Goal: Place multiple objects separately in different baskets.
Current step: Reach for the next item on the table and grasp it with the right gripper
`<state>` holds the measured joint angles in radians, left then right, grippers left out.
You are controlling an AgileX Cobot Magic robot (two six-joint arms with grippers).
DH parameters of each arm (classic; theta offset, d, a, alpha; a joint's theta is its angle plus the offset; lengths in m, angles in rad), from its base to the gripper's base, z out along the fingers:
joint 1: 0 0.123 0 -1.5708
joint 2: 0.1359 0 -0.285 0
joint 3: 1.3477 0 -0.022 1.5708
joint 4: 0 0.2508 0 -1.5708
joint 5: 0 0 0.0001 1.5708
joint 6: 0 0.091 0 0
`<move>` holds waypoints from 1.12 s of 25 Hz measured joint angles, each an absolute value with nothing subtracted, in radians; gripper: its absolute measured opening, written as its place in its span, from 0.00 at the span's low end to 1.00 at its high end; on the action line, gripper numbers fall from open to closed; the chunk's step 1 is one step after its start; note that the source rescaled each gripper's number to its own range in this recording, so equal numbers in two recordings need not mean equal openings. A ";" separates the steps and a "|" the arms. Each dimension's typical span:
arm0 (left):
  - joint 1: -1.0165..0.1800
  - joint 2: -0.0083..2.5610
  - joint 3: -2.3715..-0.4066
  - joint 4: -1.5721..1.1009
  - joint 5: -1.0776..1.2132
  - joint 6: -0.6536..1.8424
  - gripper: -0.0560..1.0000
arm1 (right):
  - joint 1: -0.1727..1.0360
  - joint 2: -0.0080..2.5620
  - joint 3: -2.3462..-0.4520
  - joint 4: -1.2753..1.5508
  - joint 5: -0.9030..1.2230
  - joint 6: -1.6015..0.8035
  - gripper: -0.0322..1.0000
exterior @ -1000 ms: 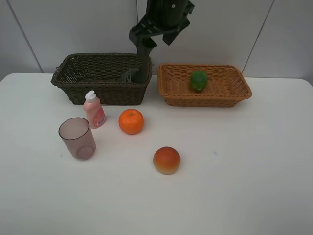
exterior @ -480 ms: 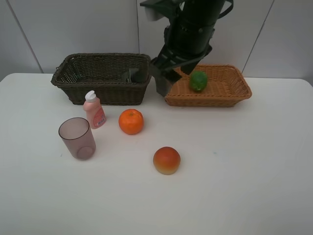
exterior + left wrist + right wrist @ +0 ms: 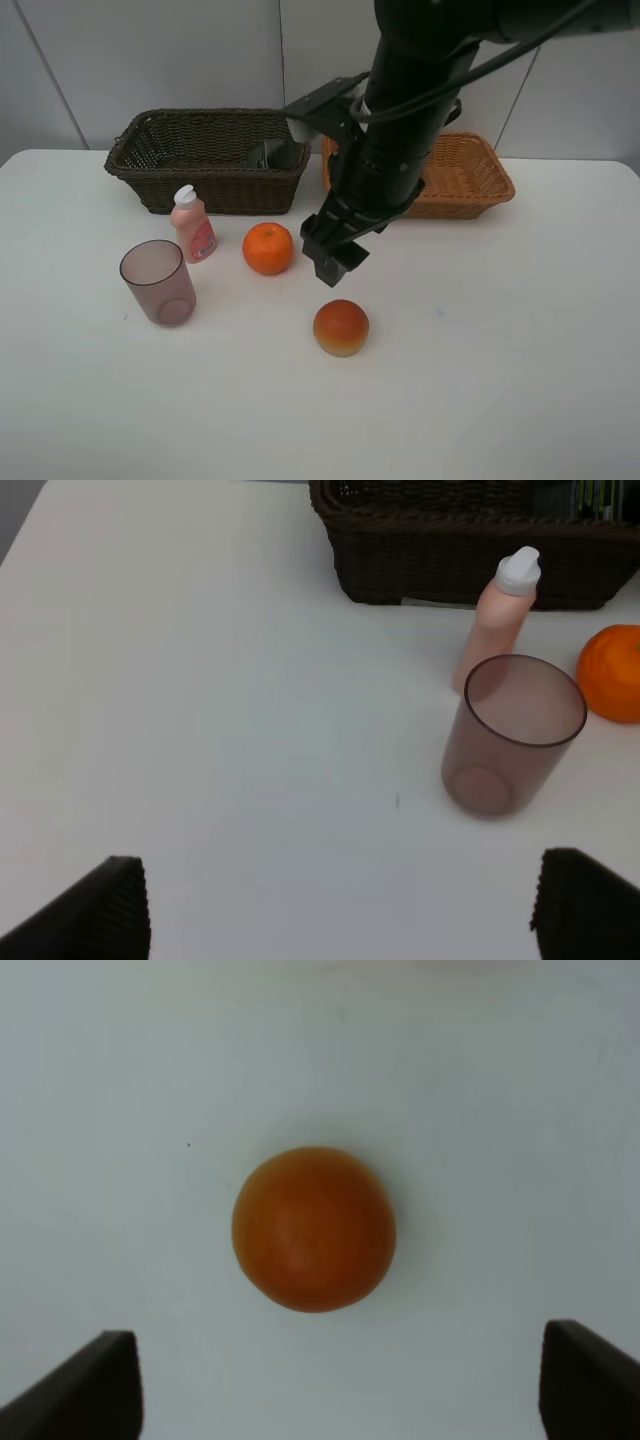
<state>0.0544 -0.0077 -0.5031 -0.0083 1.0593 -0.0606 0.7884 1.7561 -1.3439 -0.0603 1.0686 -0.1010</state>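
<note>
The red-yellow peach-like fruit [image 3: 341,327] sat alone on the white table [image 3: 520,350], just below the middle of the high view, well apart from both baskets. In the right wrist view a smooth orange-red fruit [image 3: 314,1228], most likely this one, lay almost centred ahead of the right gripper [image 3: 345,1388]. The jaws stood wide apart with nothing between them.

In the high view the right gripper [image 3: 333,255] hung just above and slightly left of the fruit, clear of it. The orange [image 3: 268,248] lay near its left side. To do the pick well, the arm would probably need to come straight down so the fingertips pass either side of the fruit's widest part. It should close low enough that the round skin cannot squirt out. The orange looked close enough that a sideways drift could nudge it.

Further left stood the pink white-capped bottle [image 3: 192,224] and the translucent purple cup [image 3: 158,282]. Behind them was the dark brown basket [image 3: 130,150]. The light tan basket [image 3: 485,185] sat at the upper right, partly hidden by the arm, and seemed the likely home for fruit.

The left gripper [image 3: 345,910] was spread open and empty, looking at the cup [image 3: 515,735] and bottle [image 3: 500,620].
</note>
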 joint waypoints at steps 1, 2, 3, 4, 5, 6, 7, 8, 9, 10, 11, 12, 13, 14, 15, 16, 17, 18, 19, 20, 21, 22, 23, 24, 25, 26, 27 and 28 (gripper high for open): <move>0.054 -0.008 -0.503 -0.008 1.059 -0.061 0.99 | 0.790 1.756 -1.323 -0.059 1.044 -0.101 0.83; 0.054 -0.008 -0.503 -0.008 1.059 -0.061 0.99 | 0.790 1.756 -1.303 -0.058 1.021 -0.101 0.83; 0.054 -0.008 -0.503 -0.008 1.059 -0.061 0.99 | 0.790 1.756 -1.283 -0.058 0.991 -0.101 0.83; 0.054 -0.008 -0.503 -0.008 1.059 -0.061 0.99 | 0.790 1.758 -1.267 -0.059 0.975 -0.101 0.83; 0.054 -0.008 -0.503 -0.008 1.059 -0.061 0.99 | 0.790 1.762 -1.251 -0.059 0.960 -0.102 0.83; 0.054 -0.008 -0.503 -0.008 1.059 -0.061 0.99 | 0.790 1.768 -1.241 -0.059 0.951 -0.111 0.83; 0.054 -0.008 -0.503 -0.008 1.059 -0.061 0.99 | 0.790 1.776 -1.235 -0.058 0.944 -0.126 0.83; 0.054 -0.008 -0.503 -0.008 1.059 -0.061 0.99 | 0.790 1.784 -1.232 -0.058 0.940 -0.142 0.83; 0.054 -0.008 -0.503 -0.008 1.059 -0.061 0.99 | 0.790 1.793 -1.229 -0.056 0.938 -0.167 0.83; 0.054 -0.008 -0.503 -0.008 1.059 -0.061 0.99 | 0.793 1.800 -1.228 -0.056 0.937 -0.195 0.83; 0.054 -0.008 -0.503 -0.008 1.059 -0.061 0.99 | 0.797 1.808 -1.226 -0.056 0.936 -0.220 0.83; 0.054 -0.008 -0.503 -0.008 1.059 -0.061 0.99 | 0.801 1.812 -1.223 -0.050 0.935 -0.255 0.83; 0.054 -0.008 -0.503 -0.008 1.059 -0.061 0.99 | 0.801 1.816 -1.221 -0.036 0.935 -0.295 0.83; 0.054 -0.008 -0.503 -0.008 1.059 -0.061 0.99 | 0.801 1.819 -1.220 -0.023 0.933 -0.330 0.83; 0.054 -0.008 -0.503 -0.008 1.059 -0.061 0.99 | 0.801 1.821 -1.219 -0.011 0.933 -0.367 0.83; 0.054 -0.008 -0.503 -0.008 1.059 -0.061 0.99 | 0.801 1.823 -1.219 0.000 0.931 -0.394 0.83; 0.054 -0.008 -0.503 -0.008 1.059 -0.061 0.99 | 0.801 1.826 -1.219 0.000 0.928 -0.411 0.83; 0.054 -0.008 -0.503 -0.008 1.059 -0.061 0.99 | 0.801 1.830 -1.219 0.000 0.922 -0.418 0.83; 0.054 -0.008 -0.503 -0.008 1.059 -0.061 0.99 | 0.801 1.837 -1.219 0.000 0.916 -0.423 0.83; 0.054 -0.008 -0.503 -0.008 1.059 -0.061 0.99 | 0.801 1.844 -1.219 0.000 0.911 -0.428 0.83; 0.054 -0.008 -0.503 -0.008 1.059 -0.061 0.99 | 0.801 1.852 -1.219 0.000 0.906 -0.432 0.83; 0.054 -0.008 -0.503 -0.008 1.059 -0.061 0.99 | 0.801 1.861 -1.219 0.000 0.903 -0.434 0.83; 0.054 -0.008 -0.503 -0.008 1.059 -0.061 0.99 | 0.801 1.872 -1.219 0.000 0.902 -0.435 0.83; 0.054 -0.008 -0.503 -0.008 1.059 -0.061 0.99 | 0.801 1.882 -1.219 0.000 0.902 -0.435 0.83; 0.054 -0.008 -0.503 -0.008 1.059 -0.061 0.99 | 0.801 1.892 -1.219 0.000 0.900 -0.436 0.83; 0.054 -0.008 -0.503 -0.008 1.059 -0.061 0.99 | 0.801 1.900 -1.219 0.000 0.899 -0.437 0.83; 0.054 -0.008 -0.503 -0.008 1.059 -0.061 0.99 | 0.801 1.904 -1.219 0.000 0.898 -0.437 0.83; 0.054 -0.008 -0.503 -0.008 1.059 -0.061 0.99 | 0.801 1.907 -1.219 0.000 0.895 -0.437 0.83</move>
